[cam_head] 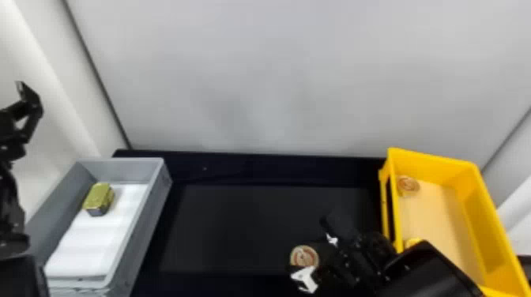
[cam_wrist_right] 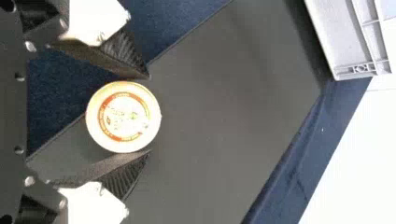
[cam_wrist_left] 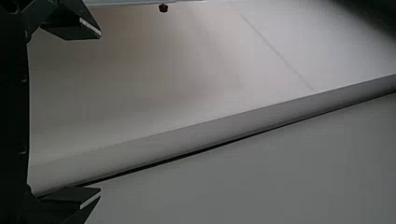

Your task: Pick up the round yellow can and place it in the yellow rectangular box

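The round yellow can (cam_head: 304, 256) is on the dark table's front part, right of centre, between the closing fingers of my right gripper (cam_head: 312, 249). In the right wrist view, the can (cam_wrist_right: 123, 116) shows its round face between the two ribbed fingers of the right gripper (cam_wrist_right: 149, 114), one on each side. At the right stands the yellow rectangular box (cam_head: 490, 209), its near left part hidden by the right arm. My left gripper (cam_head: 24, 104) is parked at the far left, and in its wrist view the left gripper (cam_wrist_left: 100, 113) is open with nothing between its fingers.
Inside the yellow box, another round can (cam_head: 408, 185) lies by the far left corner, and a yellow item (cam_head: 412, 241) is partly covered by the right arm. A grey box (cam_head: 154, 209) at the left holds a gold-coloured rectangular tin (cam_head: 98, 197). A pale wall rises behind the table.
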Available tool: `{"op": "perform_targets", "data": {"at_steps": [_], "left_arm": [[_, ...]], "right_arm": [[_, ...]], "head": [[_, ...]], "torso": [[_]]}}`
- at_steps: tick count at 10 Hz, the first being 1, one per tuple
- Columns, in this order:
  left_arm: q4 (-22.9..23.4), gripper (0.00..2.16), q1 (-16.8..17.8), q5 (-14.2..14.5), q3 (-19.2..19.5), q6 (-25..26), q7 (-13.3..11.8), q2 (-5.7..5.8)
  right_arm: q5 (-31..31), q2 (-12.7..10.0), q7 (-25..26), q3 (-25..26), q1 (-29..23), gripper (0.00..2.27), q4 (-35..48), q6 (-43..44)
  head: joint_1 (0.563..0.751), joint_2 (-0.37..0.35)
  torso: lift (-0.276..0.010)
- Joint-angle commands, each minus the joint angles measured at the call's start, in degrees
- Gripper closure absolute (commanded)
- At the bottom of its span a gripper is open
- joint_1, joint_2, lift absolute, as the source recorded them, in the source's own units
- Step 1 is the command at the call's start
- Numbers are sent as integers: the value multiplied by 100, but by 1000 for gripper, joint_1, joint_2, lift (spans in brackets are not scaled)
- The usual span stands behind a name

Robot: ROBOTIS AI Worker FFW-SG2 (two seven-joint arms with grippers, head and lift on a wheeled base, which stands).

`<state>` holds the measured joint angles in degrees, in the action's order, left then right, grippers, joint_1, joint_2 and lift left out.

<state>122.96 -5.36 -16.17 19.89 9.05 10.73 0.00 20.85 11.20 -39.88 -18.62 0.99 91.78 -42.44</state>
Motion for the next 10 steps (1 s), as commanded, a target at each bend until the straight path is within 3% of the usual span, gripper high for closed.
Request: {"op": "perform_targets", "data": {"at_steps": [1, 6, 10], "left_arm": [[0, 96, 0, -9, 7, 0, 0, -15], [-9, 98, -9, 0, 25, 0, 0, -15], [-9, 98, -9, -9, 42, 9, 0, -15]], "right_arm": [[-1, 5, 4, 15, -2, 472, 42, -12], [-1, 5, 39, 24, -19, 780, 121, -39], [-1, 5, 66, 165, -72, 779, 701, -285]], "head": [[694, 14], [694, 14], [694, 14]], "torso": [[-60], [-60], [-60]]}}
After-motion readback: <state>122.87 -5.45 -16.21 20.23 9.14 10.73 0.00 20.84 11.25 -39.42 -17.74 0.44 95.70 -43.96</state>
